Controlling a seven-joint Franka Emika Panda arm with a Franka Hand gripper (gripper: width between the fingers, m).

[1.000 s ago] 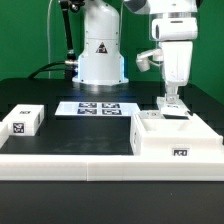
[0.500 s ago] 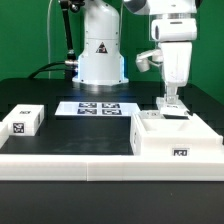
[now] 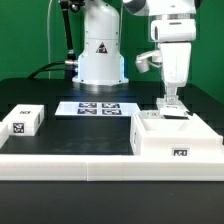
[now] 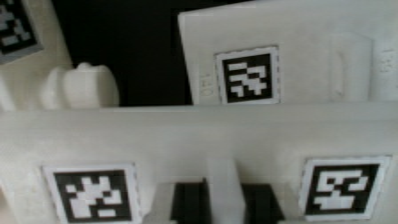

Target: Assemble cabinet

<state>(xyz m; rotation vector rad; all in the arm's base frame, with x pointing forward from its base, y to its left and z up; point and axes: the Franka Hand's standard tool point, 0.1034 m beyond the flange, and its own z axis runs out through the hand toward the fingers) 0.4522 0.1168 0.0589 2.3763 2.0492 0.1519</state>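
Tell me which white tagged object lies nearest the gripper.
The cabinet, the large box under the gripper; the small block sits at the exterior view's left.

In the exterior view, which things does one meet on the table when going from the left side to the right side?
small white tagged block → marker board → cabinet
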